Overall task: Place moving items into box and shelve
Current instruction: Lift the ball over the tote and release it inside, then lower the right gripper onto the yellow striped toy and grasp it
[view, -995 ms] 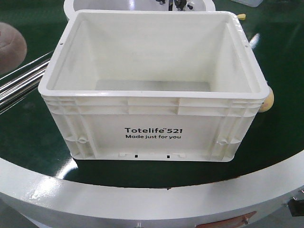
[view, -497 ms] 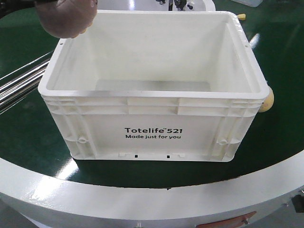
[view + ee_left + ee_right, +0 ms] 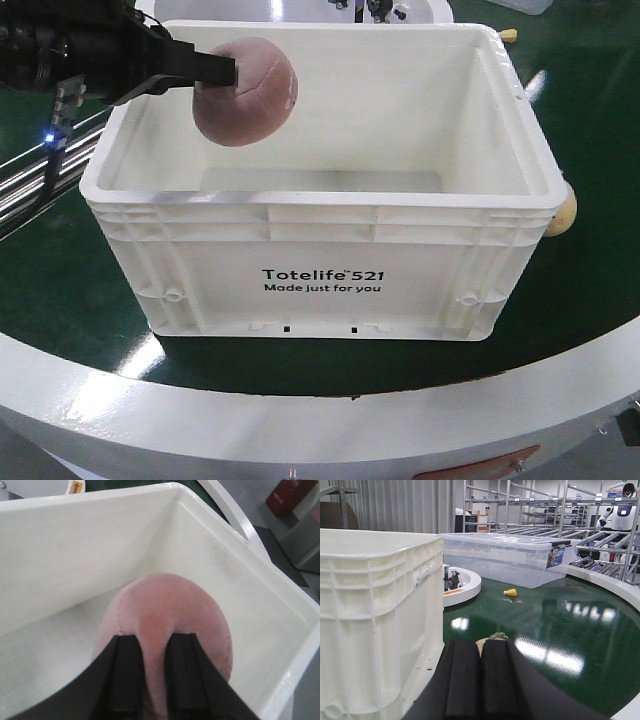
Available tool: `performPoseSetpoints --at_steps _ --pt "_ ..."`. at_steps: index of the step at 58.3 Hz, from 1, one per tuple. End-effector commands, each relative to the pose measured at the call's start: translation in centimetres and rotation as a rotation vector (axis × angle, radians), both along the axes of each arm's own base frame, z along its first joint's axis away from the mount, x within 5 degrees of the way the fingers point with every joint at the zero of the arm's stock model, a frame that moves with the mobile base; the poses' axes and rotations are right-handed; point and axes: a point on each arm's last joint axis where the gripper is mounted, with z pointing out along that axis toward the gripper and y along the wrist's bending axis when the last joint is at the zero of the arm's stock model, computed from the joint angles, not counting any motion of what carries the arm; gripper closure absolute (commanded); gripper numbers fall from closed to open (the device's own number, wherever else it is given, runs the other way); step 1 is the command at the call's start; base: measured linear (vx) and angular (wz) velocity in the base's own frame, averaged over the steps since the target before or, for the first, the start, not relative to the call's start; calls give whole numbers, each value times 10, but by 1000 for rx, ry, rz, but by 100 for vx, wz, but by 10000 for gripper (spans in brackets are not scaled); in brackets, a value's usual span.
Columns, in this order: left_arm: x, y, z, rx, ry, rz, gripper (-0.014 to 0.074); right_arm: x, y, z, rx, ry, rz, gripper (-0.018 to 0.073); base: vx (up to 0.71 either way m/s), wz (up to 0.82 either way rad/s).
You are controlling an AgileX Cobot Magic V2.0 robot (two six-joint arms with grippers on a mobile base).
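My left gripper (image 3: 215, 72) is shut on a pink plush ball (image 3: 250, 92) and holds it in the air over the back-left part of the open white Totelife box (image 3: 320, 200). In the left wrist view the black fingers (image 3: 125, 670) pinch a fold of the ball (image 3: 170, 610) above the box's floor, with the box's wall (image 3: 100, 545) behind. My right gripper (image 3: 481, 652) is shut and low beside the box's outer wall (image 3: 380, 605). A cream item with a green top (image 3: 492, 639) lies just beyond its tips and also shows in the front view (image 3: 565, 210).
The box stands on a dark green round table with a white rim (image 3: 300, 420). Steel rails (image 3: 40, 180) run at the left. A clear lidded bin (image 3: 510, 557), a white round hub (image 3: 462, 582) and a small yellow item (image 3: 510, 592) lie beyond. Shelving stands behind.
The left arm has come in from the left with the pink ball, carrying it past the box's back-left corner to over the box. The box has not moved.
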Motion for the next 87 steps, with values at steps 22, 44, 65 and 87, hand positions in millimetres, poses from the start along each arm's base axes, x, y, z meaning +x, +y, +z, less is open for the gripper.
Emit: performPoseSetpoints --at_steps 22,44,65,87 --pt "2 7 31 -107 -131 146 78 -3 -7 16 67 -194 -63 567 0 0" --pt "1 11 35 -108 -165 180 85 -4 -12 19 381 -246 -68 567 0 0" --pt "-14 32 75 52 -249 329 85 -10 -14 42 370 -340 -66 567 0 0" --pt "-7 52 68 172 -211 542 85 -24 -7 127 84 -480 -47 564 0 0"
